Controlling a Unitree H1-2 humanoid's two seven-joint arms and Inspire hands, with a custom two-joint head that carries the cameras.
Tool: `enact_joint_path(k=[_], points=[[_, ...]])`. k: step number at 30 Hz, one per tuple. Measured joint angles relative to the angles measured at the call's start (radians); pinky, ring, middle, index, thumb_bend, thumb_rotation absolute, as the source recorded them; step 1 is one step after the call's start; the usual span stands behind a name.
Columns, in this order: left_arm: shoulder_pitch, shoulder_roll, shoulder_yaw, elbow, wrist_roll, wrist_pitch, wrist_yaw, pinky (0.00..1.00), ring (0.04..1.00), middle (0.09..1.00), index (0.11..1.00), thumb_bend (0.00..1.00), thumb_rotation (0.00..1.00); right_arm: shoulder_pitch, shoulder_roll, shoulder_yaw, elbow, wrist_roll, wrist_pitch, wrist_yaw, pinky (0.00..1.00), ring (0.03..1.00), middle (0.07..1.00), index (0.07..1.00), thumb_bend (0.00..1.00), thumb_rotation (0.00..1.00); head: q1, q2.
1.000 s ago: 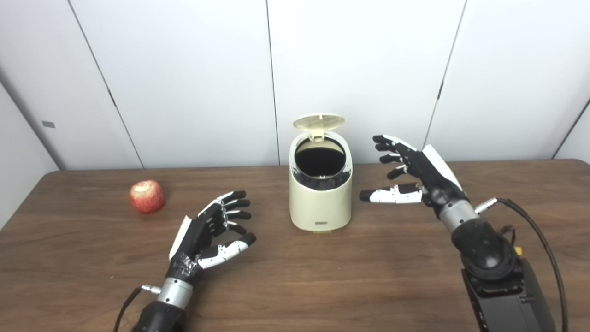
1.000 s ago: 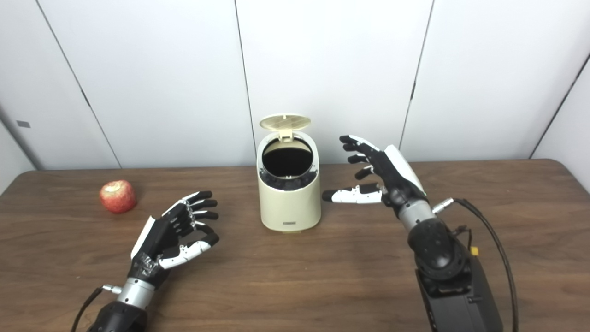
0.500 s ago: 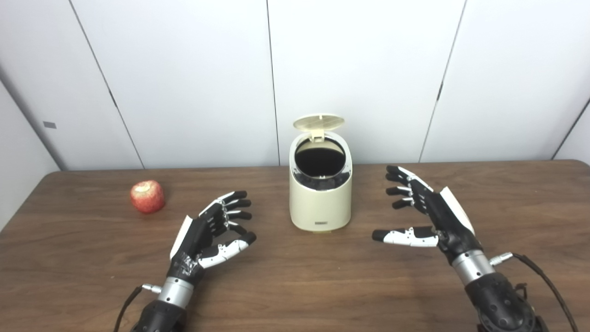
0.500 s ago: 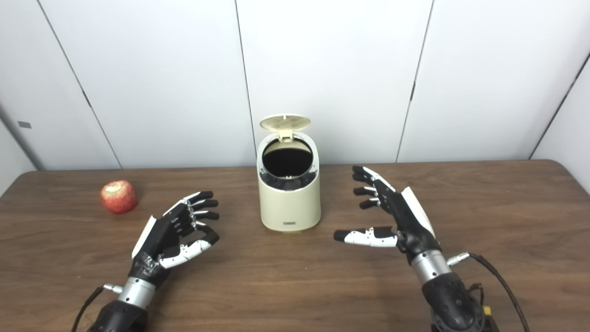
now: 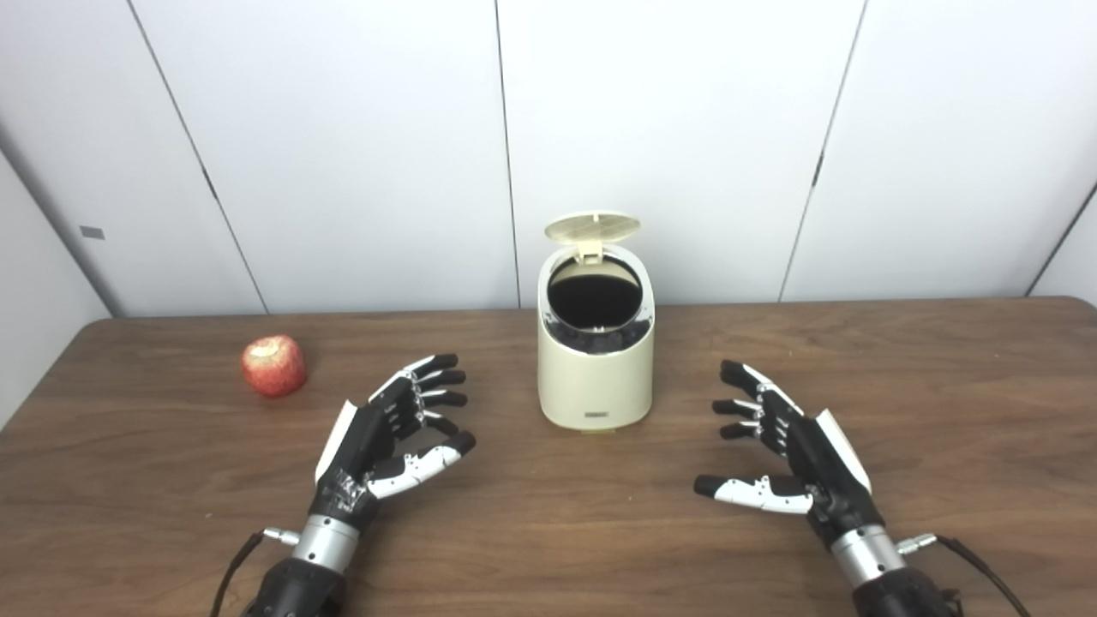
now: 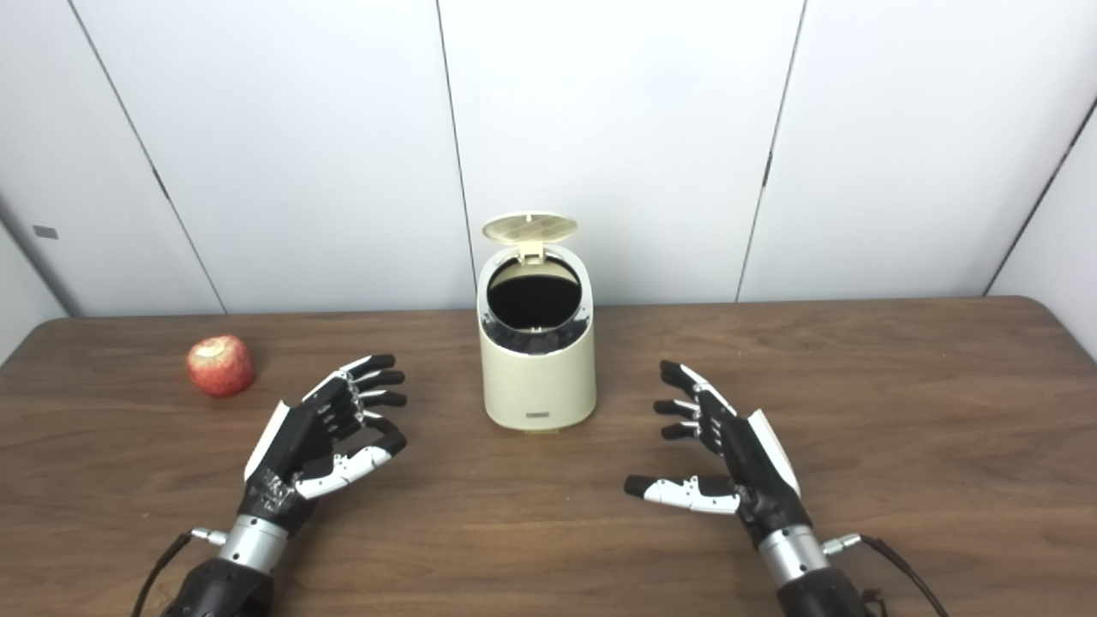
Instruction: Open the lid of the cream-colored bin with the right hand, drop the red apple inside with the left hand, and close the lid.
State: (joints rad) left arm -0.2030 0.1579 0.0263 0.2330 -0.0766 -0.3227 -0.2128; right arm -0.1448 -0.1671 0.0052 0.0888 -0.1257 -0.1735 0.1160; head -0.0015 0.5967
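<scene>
The cream-colored bin [image 5: 595, 360] is found upright at mid-bench [image 5: 548, 531], its lid [image 5: 592, 226] raised and tilted back, the dark interior exposed. The red apple [image 5: 273, 365] is located on the bench well to the left of the bin, untouched. The left robot hand [image 5: 386, 437] is observed with fingers spread, holding nothing, between apple and bin. The right robot hand [image 5: 793, 446] is likewise spread and empty, right of the bin, apart from it
</scene>
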Motion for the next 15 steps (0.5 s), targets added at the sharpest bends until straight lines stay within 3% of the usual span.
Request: enact_joint_path(k=[5,12,15], points=[[0.003,0.002,0.001,-0.003,0.0,0.001,0.001,0.55,0.705,0.781,0.834,0.68,0.16,-0.021,0.002,-0.009,0.045,0.029,-0.081,-0.002,0.68,0.789,0.892,0.892,0.73,0.16,0.012,0.0],[0.007,0.006,0.002,-0.005,0.0,0.001,0.001,0.55,0.7,0.777,0.828,0.68,0.15,-0.036,0.007,-0.017,0.073,0.057,-0.13,-0.002,0.67,0.789,0.891,0.893,0.72,0.14,0.012,0.002],[0.006,0.006,0.002,-0.005,0.002,0.001,0.004,0.56,0.696,0.774,0.823,0.69,0.16,-0.046,0.006,-0.022,0.088,0.059,-0.15,-0.002,0.66,0.784,0.889,0.89,0.73,0.14,0.049,-0.011]])
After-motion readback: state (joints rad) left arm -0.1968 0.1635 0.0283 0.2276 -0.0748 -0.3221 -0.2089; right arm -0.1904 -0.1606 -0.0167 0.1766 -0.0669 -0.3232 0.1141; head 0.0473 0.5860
